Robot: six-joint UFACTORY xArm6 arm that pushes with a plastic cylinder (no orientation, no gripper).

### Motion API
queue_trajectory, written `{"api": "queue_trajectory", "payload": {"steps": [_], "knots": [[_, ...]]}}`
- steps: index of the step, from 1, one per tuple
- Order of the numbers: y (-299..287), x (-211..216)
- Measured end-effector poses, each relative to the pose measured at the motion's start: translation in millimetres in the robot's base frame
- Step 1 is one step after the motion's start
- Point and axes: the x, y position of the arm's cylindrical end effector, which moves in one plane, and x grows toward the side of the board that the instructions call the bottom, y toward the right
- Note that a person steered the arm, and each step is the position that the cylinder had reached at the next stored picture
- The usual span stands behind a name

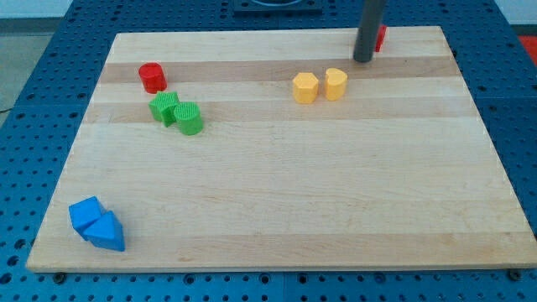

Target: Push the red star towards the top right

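red cylinder (152, 77) | green pair (177, 112) | yellow pair (320, 85) | blue pair (96, 224)

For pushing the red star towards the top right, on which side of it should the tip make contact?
Contact the red star on its lower-left side, the face away from the top right corner. It lies near the board's top edge, mostly hidden behind the rod. My tip already sits at the star's lower left, so pushing up and rightward from here probably works.
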Motion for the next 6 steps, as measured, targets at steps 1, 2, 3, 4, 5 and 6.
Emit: {"api": "queue_trajectory", "payload": {"steps": [1, 2, 3, 4, 5, 6], "knots": [[-27.5, -28.9], [-21.1, -51.5], [7.5, -54.7], [34.6, -54.7], [24.7, -54.7], [-62.7, -48.9]]}}
